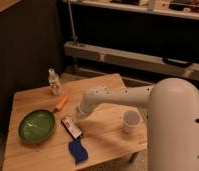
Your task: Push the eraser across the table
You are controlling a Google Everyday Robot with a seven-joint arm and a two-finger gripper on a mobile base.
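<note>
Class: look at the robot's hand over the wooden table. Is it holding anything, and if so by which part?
It cannot be told. The hand sits low at the eraser's far end, hidden behind the arm; the eraser lies flat on the table.

Dim, warm light over the table (108, 85), dark backdrop, the claw (80, 114) shaded low at the table's middle

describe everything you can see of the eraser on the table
The eraser is a small slim rectangular bar, dark at the base with a whitish top and a reddish edge. It lies flat on the light wooden table, angled diagonally, between the green plate and the white cup, just above the blue block. The gripper sits right by its upper right end; actual contact cannot be made out.
</note>
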